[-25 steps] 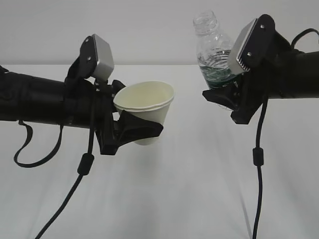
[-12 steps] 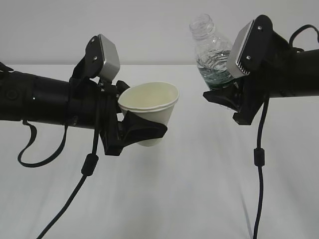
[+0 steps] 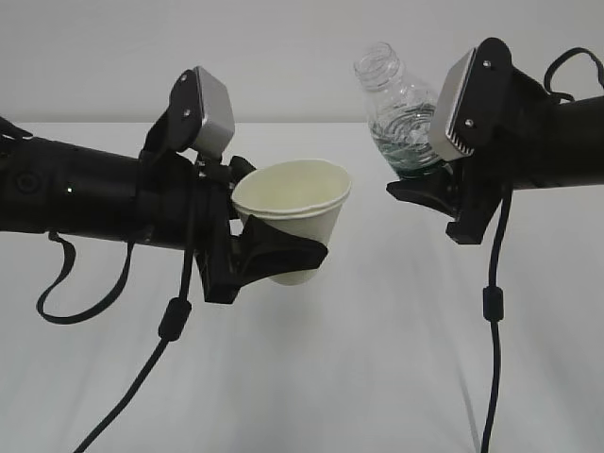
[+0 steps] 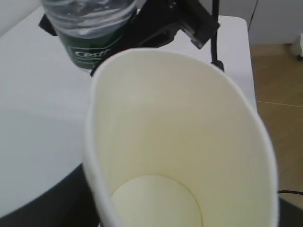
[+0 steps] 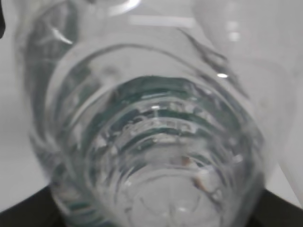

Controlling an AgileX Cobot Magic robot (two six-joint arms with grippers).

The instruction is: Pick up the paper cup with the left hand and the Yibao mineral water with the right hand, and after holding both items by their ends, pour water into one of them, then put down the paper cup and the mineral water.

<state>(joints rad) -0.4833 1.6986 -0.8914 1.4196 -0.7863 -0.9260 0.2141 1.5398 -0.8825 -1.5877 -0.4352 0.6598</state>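
Exterior view: you get soft, even, dim light; the table [image 3: 377,359] reads pale grey, and a faint shadow streak runs toward the lower right. Black arms lose detail. Left wrist view: the paper cup [image 4: 180,142] is blurred. Right wrist view: the Yibao mineral water [image 5: 151,142] is blurred, with small glints at the upper right.

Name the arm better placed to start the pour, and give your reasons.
Right. Its gripper holds the Yibao mineral water, uncapped and tilted toward the paper cup. The left gripper only holds that cup, mouth up, lower down.
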